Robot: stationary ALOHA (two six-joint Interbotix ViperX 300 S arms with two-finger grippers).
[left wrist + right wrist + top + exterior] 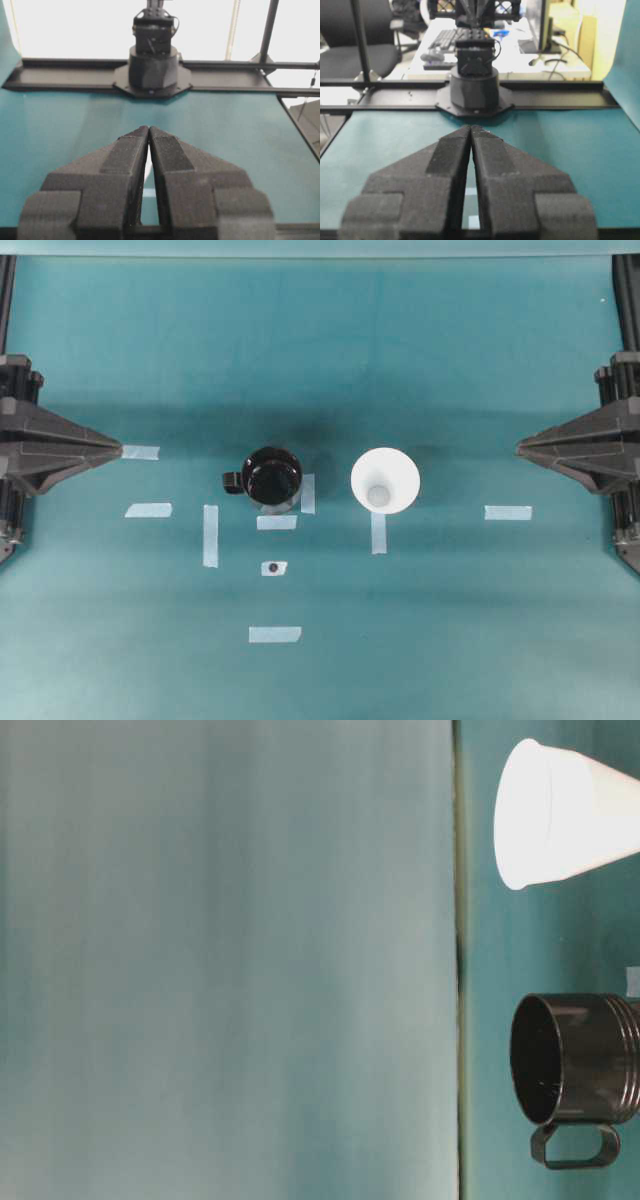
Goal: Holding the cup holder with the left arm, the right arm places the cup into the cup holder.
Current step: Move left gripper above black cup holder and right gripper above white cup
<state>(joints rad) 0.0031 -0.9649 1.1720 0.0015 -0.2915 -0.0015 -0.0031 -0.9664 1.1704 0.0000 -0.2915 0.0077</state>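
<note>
At nine o'clock on the desk (440, 640) the left end effector (118, 449) waits with its tips pressed together on nothing, well apart from the cup holder (271, 477) standing upright just left of centre, tab toward nine. Just right of centre stands the cup (385, 480), mouth up, and at three o'clock the right end effector (520, 447) is likewise closed and empty. No step has begun; the left arm likely must first open and reach in to steady the holder.

both arms are matte black, each ending in wedge-shaped fingers (125, 165) with a rough, grainy surface.
</note>
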